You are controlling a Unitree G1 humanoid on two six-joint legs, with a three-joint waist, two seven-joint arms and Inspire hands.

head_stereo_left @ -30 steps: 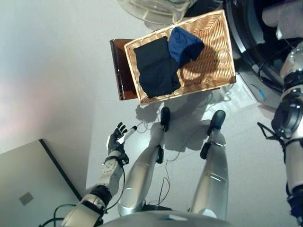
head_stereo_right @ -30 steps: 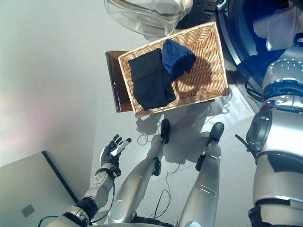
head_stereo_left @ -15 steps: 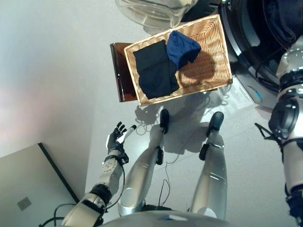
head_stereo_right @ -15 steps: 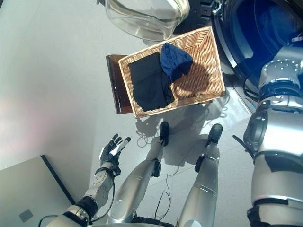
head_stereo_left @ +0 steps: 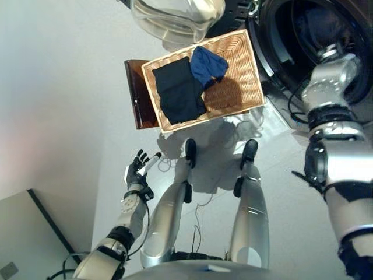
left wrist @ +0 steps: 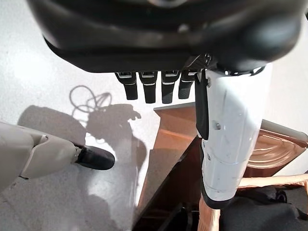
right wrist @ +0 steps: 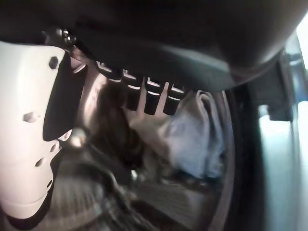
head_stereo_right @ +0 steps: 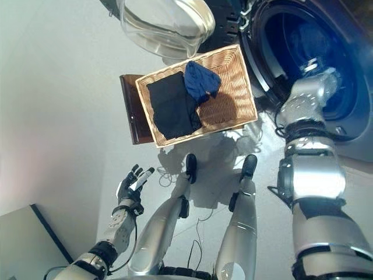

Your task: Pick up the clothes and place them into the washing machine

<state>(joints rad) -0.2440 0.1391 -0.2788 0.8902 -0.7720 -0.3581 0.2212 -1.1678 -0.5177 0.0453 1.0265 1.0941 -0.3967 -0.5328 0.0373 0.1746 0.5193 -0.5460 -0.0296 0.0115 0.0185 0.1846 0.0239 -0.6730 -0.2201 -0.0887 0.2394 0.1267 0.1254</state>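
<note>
A wicker basket [head_stereo_left: 236,87] rests on a low dark brown box [head_stereo_left: 133,93] beside the washing machine [head_stereo_right: 344,125]. A black garment [head_stereo_left: 178,93] and a dark blue garment [head_stereo_left: 208,63] lie in the basket. My right arm [head_stereo_right: 306,99] reaches into the open drum [head_stereo_right: 291,44]. In the right wrist view my right hand [right wrist: 144,29] is open and empty inside the drum, with straight fingers [right wrist: 149,96]. Past them lie a pale cloth [right wrist: 192,139] and a dark one [right wrist: 115,130]. My left hand [head_stereo_left: 139,170] hangs open and empty low at my left side, a short way from the basket.
The machine's round glass door [head_stereo_left: 175,14] stands open just behind the basket. A grey panel [head_stereo_left: 35,233] with a dark edge lies at the lower left. Pale floor [head_stereo_left: 58,87] spreads to the left of the box.
The camera has shifted. My right arm has swung up and into the drum. The pale cloth seen at the drum's mouth one second ago is gone from there. My left hand stays idle.
</note>
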